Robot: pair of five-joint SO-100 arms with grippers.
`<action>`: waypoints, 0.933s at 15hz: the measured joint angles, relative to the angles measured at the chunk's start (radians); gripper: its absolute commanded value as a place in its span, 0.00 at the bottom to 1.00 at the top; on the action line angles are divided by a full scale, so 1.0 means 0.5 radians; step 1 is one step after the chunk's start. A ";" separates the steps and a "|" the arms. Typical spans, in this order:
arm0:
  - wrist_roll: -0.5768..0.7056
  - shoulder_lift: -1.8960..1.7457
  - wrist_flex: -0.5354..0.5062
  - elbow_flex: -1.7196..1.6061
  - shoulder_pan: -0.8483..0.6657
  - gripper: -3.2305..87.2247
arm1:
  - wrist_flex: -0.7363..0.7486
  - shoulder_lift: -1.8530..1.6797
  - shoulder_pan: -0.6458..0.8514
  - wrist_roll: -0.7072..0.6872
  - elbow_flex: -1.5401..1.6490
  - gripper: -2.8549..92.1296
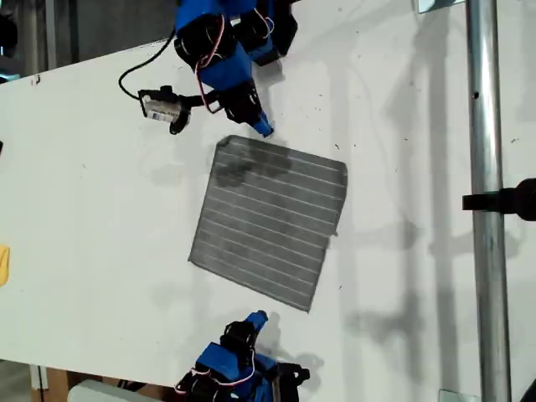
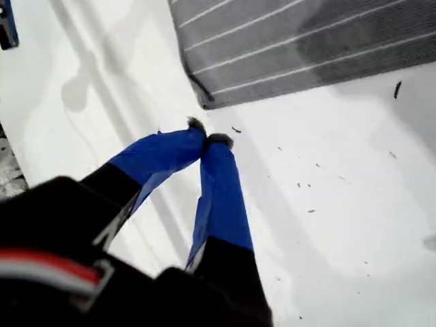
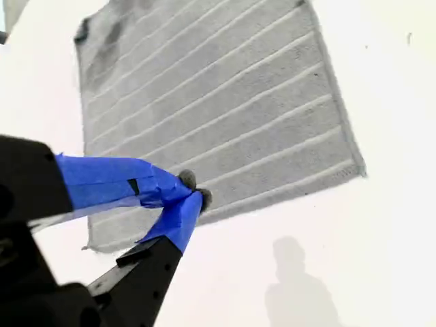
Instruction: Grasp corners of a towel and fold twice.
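The grey striped towel (image 1: pixel 268 222) lies flat and unfolded on the white table (image 1: pixel 84 209). In the exterior view my first gripper (image 1: pixel 263 127) reaches in from the top edge, its blue tips just off the towel's far edge. In the first wrist view this gripper (image 2: pixel 208 140) is shut on nothing, a short way from the towel's far right corner (image 2: pixel 204 102). My second gripper (image 1: pixel 256 318) comes from the exterior view's bottom edge, just outside the towel's near edge. In the second wrist view it (image 3: pixel 194 191) is shut and empty, seen against the towel's (image 3: pixel 218 95) near hem.
A small camera on a black cable (image 1: pixel 163 105) hangs beside the first arm. A vertical metal pole (image 1: pixel 484 209) with a black clamp (image 1: pixel 511 201) stands at the exterior view's right. A yellow object (image 1: pixel 3 264) shows at that view's left edge.
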State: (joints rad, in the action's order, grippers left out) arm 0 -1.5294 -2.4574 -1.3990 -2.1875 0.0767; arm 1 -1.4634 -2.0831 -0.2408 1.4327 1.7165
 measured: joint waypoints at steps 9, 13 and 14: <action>-0.046 0.380 -0.451 0.638 0.169 0.00 | -0.153 1.209 -0.374 -0.092 -1.062 0.38; -0.071 0.380 -0.423 0.580 0.166 0.00 | -0.199 1.644 -0.371 -0.104 -1.062 0.40; -0.083 0.380 -0.417 0.558 0.169 0.00 | -0.199 1.816 -0.371 -0.104 -1.062 0.40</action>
State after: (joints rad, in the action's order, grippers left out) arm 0 -1.5708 -2.2672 -1.6076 -1.9083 0.1611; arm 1 -1.5631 -1.1750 -0.4264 1.3806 1.1858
